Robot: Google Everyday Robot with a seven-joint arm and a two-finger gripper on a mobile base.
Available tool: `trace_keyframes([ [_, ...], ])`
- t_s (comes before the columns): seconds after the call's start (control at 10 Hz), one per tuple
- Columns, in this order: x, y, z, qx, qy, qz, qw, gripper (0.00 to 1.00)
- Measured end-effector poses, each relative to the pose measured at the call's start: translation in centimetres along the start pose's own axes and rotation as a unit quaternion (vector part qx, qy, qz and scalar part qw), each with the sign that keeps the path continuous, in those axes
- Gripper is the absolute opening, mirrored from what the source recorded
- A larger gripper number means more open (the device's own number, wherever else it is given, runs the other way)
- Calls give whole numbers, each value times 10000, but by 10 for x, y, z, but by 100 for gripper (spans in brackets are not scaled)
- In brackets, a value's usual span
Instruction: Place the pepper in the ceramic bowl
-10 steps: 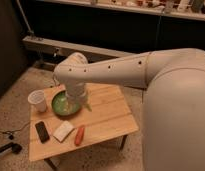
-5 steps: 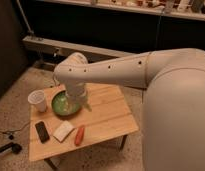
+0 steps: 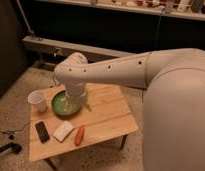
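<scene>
Nearest the front edge of the wooden surface [image 3: 112, 116] lie three things in a row: the black phone [image 3: 42, 131] toward the left, the white pad [image 3: 63, 131] just beside it, and the pepper [image 3: 79, 135] just right of the pad, lying flat, apart from both the pad and the edge. To the right of the pepper the boards run bare to the right-hand edge and corner. Farther back on the left stands the white cup [image 3: 37, 100] close to the left edge, with the ceramic bowl [image 3: 57, 103] just beside it. The gripper [image 3: 77, 104] hangs over the bowl's right side, pointing down from the pale arm [image 3: 116, 72] that reaches in from the right; it is part open, and it is well apart from the pepper. Behind the far edge there is speckled floor [image 3: 11, 107], then a low ledge [image 3: 51, 46] along a dark wall.
</scene>
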Motion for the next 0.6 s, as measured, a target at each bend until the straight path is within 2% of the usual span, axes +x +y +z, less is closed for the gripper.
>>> trace_keyframes([
  [0.5, 3, -1, 1, 19, 10, -13, 10000, 65],
  [0.6, 18, 1, 12, 11, 136, -95, 9999, 65],
])
